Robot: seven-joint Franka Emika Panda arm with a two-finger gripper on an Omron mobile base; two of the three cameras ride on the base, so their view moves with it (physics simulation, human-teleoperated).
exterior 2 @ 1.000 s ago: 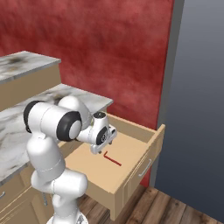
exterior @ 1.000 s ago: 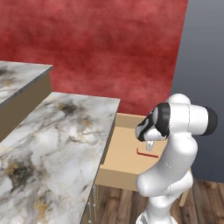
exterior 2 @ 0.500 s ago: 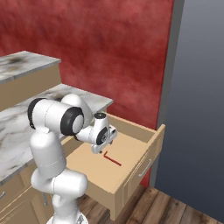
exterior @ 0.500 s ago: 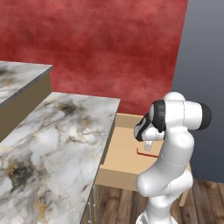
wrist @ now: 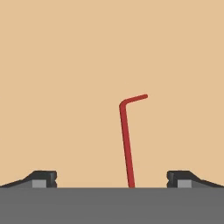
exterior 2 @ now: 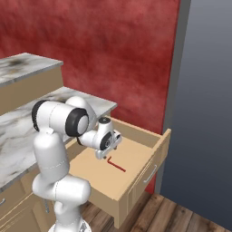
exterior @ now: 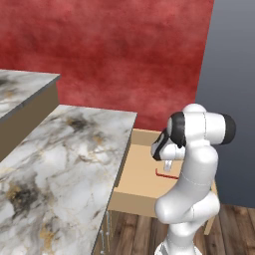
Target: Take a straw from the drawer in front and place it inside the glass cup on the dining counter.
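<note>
Red straw: you see one straw lying flat on the drawer floor. In the hand view it sits in the lower middle of the frame, a long stem with a short bent tip at its top. In the right base view the straw is at the middle of the frame.
Change: half a second ago the white arm's elbow stood a bit lower. Now you can see it has risen slightly. The straw lies in the same spot.
Gripper: your gripper hangs over the straw with its jaws wide apart and nothing in them. One fingertip is at the lower left of the hand view and the other at the lower right, with the straw between them but not touching. In the right base view the gripper is just above the straw.
Count: one straw, one drawer, one gripper, two marble tops.
Drawer: the tan wood drawer is pulled open at the middle right of the right base view. In the left base view the drawer is at the lower middle.
Surface: a marble counter with dark and gold veins sits at the left of the left base view. A higher marble top is at the far left, above it.
Room: a red wall is across the top, a grey wall at the right, and a wood floor at the bottom.
</note>
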